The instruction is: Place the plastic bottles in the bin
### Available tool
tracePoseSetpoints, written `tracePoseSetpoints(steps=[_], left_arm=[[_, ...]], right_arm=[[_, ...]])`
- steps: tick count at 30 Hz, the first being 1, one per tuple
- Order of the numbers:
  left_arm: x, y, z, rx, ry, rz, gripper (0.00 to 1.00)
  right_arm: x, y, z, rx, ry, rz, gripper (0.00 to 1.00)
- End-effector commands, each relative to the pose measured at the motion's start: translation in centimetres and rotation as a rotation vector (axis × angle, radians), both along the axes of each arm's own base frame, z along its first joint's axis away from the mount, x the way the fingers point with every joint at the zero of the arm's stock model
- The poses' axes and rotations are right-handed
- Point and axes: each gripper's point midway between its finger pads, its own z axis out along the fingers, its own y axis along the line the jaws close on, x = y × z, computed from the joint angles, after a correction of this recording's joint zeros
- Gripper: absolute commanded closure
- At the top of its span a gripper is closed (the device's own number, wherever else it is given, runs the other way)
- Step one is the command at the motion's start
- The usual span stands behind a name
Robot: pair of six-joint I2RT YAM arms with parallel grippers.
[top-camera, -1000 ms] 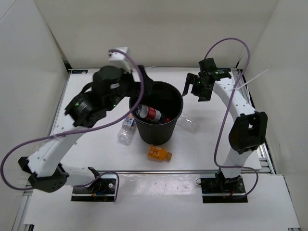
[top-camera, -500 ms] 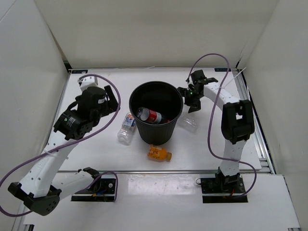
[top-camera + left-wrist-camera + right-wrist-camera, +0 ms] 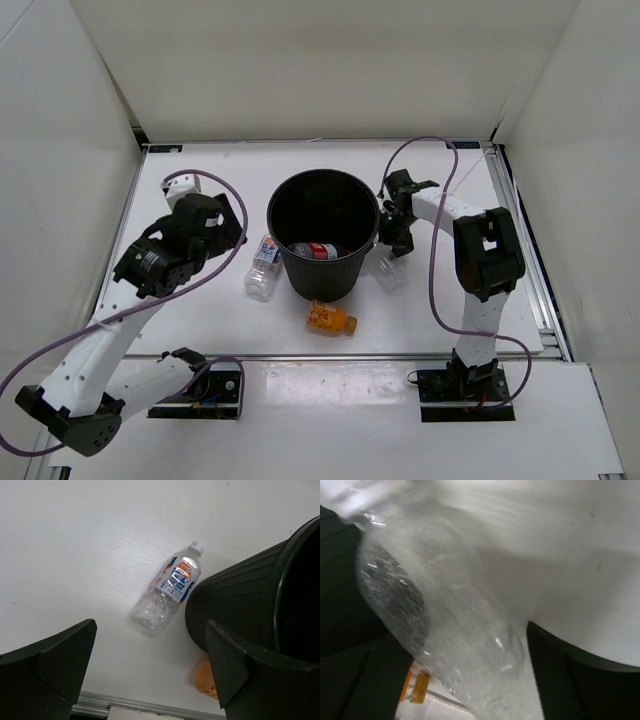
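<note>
The round black bin [image 3: 323, 205] stands mid-table, and a clear bottle with a red label [image 3: 320, 250] lies inside it. A blue-white label bottle [image 3: 263, 265] [image 3: 170, 587] lies against the bin's left side. The short orange bottle [image 3: 330, 319] [image 3: 206, 677] [image 3: 415, 687] lies in front of the bin. My left gripper [image 3: 228, 218] [image 3: 150, 670] hovers open and empty left of the bin [image 3: 250, 595]. My right gripper [image 3: 395, 245] [image 3: 465, 680] is low at the bin's right, its jaws wide around a plain clear bottle [image 3: 390, 270] [image 3: 445, 630] lying on the table.
White walls enclose the table on three sides. A metal rail [image 3: 350, 357] runs along the near edge. Purple cables [image 3: 435, 250] loop off both arms.
My left arm drew back from over the bin to its left side. My right gripper came down from the back right onto the plain clear bottle. The red-label bottle settled lower in the bin.
</note>
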Motion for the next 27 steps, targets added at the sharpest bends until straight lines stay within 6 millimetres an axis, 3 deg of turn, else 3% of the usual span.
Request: tracePoseSetpoints(steps=[1, 3, 4, 5, 8, 10, 14, 15, 16, 17, 18, 22, 23, 25, 26, 27], left_arm=[[-0.1, -0.6, -2.7, 0.008, 0.091, -0.002, 0.00], [0.2, -0.8, -3.6, 0.013, 0.130, 0.013, 0.00], [0.3, -0.9, -3.9, 0.012, 0.139, 0.020, 0.00], [0.2, -0.9, -4.5, 0.019, 0.161, 0.026, 0.00], [0.4, -0.9, -4.8, 0.016, 0.166, 0.046, 0.00], [0.8, -1.0, -5.2, 0.000, 0.141, 0.058, 0.00], [0.9, 0.5, -6.8, -0.010, 0.149, 0.161, 0.00], [0.7, 1.0, -7.7, -0.005, 0.153, 0.182, 0.00], [0.6, 1.1, -8.5, -0.003, 0.165, 0.189, 0.00], [0.9, 1.2, -8.9, -0.016, 0.147, 0.198, 0.00], [0.5, 1.4, -10.7, 0.004, 0.177, 0.200, 0.00], [0.1, 1.6, -13.3, -0.035, 0.229, 0.227, 0.00], [0.1, 1.3, -13.8, -0.038, 0.242, 0.220, 0.00], [0.3, 0.8, -14.7, -0.065, 0.259, 0.204, 0.00], [0.6, 0.4, -15.1, -0.083, 0.249, 0.195, 0.00], [0.8, 0.1, -15.6, -0.084, 0.253, 0.180, 0.00]], right_arm=[[-0.9, -2.0, -1.2, -0.112, -0.011, -0.020, 0.11], [-2.2, -3.3, -1.8, -0.151, 0.021, -0.055, 0.23], [-2.5, -3.8, -1.8, -0.152, 0.030, -0.081, 0.38], [-2.7, -4.3, -1.7, -0.171, 0.026, -0.098, 0.44], [-2.0, -5.8, 0.2, -0.165, -0.004, -0.201, 0.52], [-1.8, -7.1, 2.5, -0.165, -0.033, -0.299, 0.56], [-0.1, -7.8, 10.4, -0.071, -0.160, -0.463, 0.62], [0.7, -7.2, 14.7, 0.001, -0.253, -0.472, 0.62], [0.8, -6.8, 16.9, 0.044, -0.296, -0.465, 0.62], [0.7, -6.1, 20.0, 0.098, -0.365, -0.461, 0.62], [1.0, -5.1, 23.9, 0.152, -0.449, -0.445, 0.63], [0.0, -1.6, 32.8, 0.269, -0.665, -0.304, 0.63], [0.2, -0.6, 36.3, 0.300, -0.756, -0.261, 0.63], [-0.7, 2.4, 38.8, 0.302, -0.846, -0.147, 0.63], [-0.4, 3.6, 38.6, 0.269, -0.877, -0.074, 0.62], [-1.4, 5.7, 39.4, 0.283, -0.905, -0.009, 0.62]])
